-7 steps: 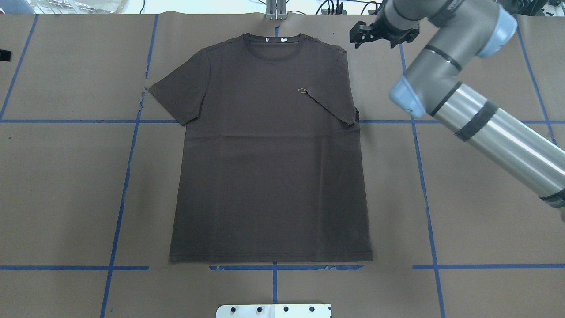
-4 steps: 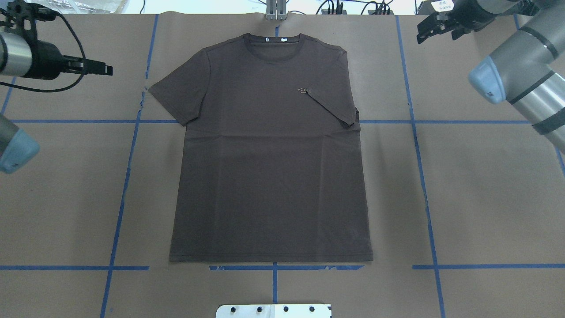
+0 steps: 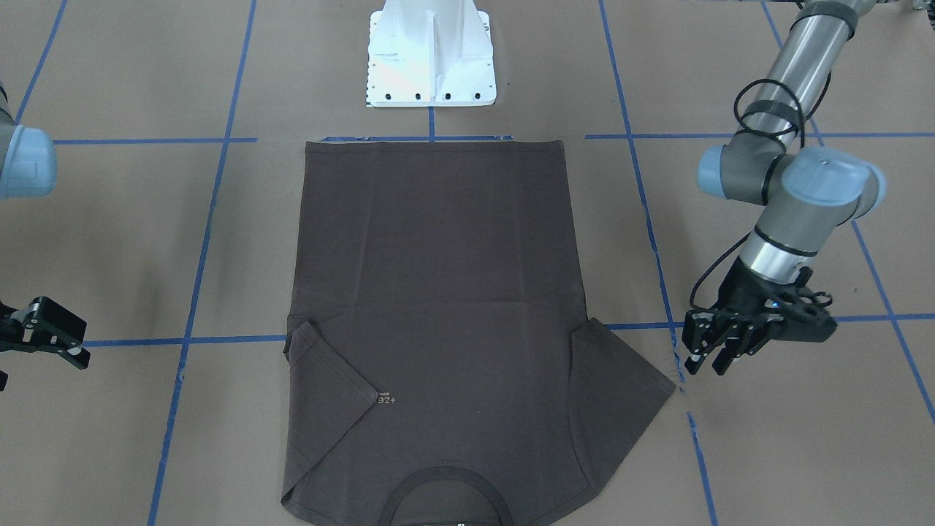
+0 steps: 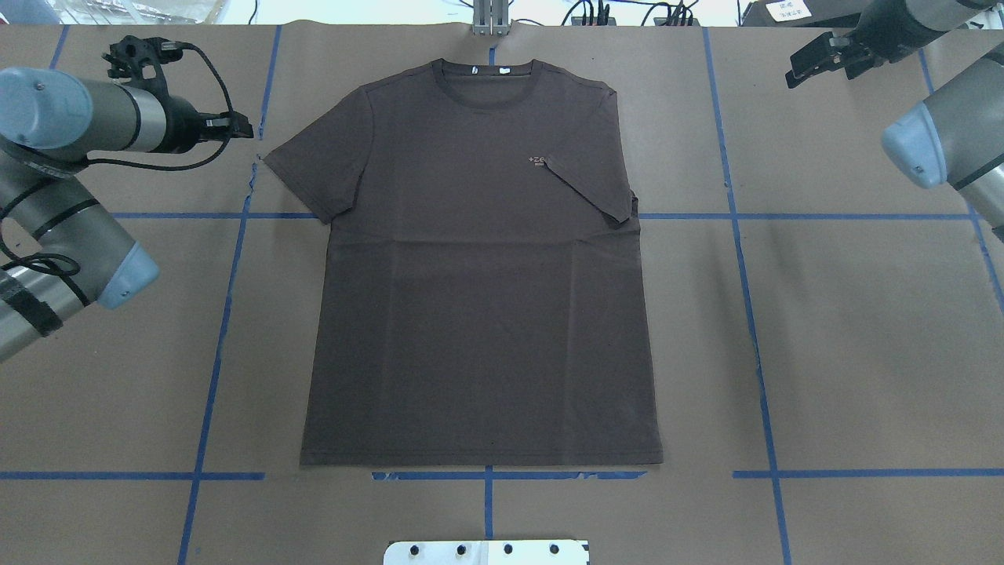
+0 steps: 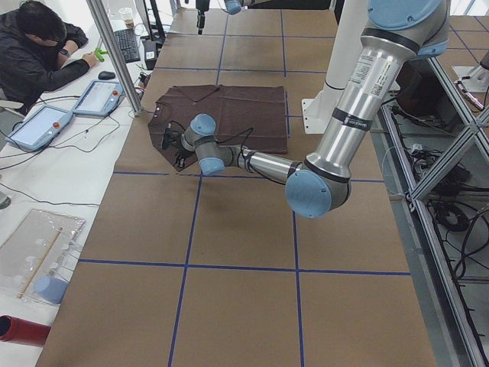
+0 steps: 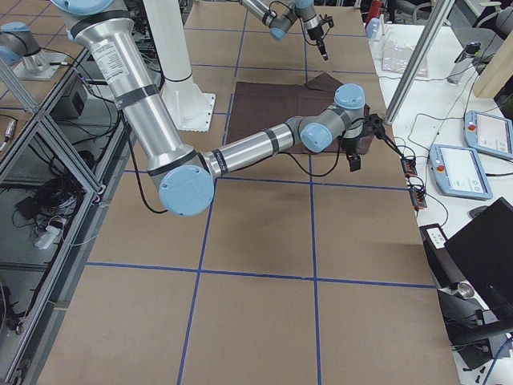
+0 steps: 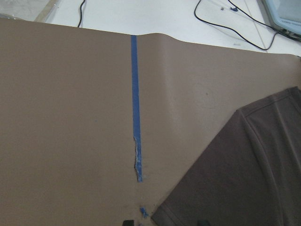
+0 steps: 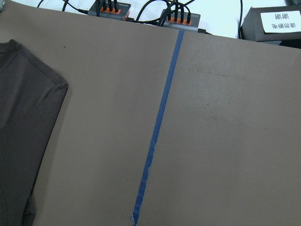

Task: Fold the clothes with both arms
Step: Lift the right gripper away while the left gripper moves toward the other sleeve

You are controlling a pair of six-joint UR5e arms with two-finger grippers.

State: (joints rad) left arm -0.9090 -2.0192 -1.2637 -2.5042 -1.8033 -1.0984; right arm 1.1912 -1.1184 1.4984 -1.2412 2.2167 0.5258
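A big table covered with brown paper fills the views, and blue tape lines divide it into squares. In the middle of it lies the dark brown-grey T-shirt, flat and with its front side up. Its hem is at the robot's side, just in front of the white pedestal base, and its neck is at the far side. The left arm comes in from the robot's left and reaches toward the shoulder part of the shirt. The right arm is bent above the table near its far edge. Across the table from the robot, a person in dark clothes sits at a white desk. The left gripper hangs over the bare paper just beside the tip of the left sleeve without touching it. Its fingers are spread apart, and the two fingertips show at the lower edge of the left wrist view with a wide gap between them. The right gripper is well apart from the shirt, also over bare paper, with its fingers spread and nothing between them. The left sleeve lies stretched out on the paper. The right sleeve is folded inward over the chest. The ribbed round collar lies flat. The tip of the folded sleeve touches the small pale logo.
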